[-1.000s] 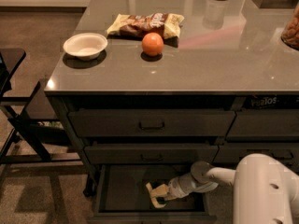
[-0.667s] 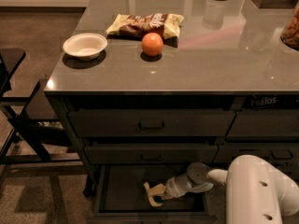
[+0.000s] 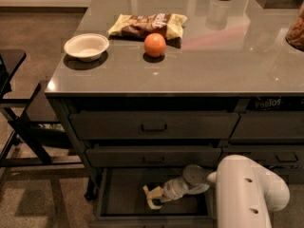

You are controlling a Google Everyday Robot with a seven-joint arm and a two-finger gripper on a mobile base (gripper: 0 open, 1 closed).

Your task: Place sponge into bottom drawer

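Grey counter (image 3: 213, 56) holds bowl (image 3: 86, 46), chip bag (image 3: 147, 24), orange (image 3: 155, 44); bottom drawer (image 3: 123, 194) pulled open below two closed drawers; gripper (image 3: 152, 197) reaches in from right, low over drawer floor, fingers clamped on sponge (image 3: 156, 197), sponge inside drawer, near middle

Grey counter (image 3: 213, 63) — brown floor (image 3: 38, 27) — dim

White robot arm (image 3: 259, 196), rounded shell.
Small dark holes on white link (image 3: 237, 175); grey wrist (image 3: 176, 188); cream gripper (image 3: 151, 197) inside bottom drawer (image 3: 118, 199).
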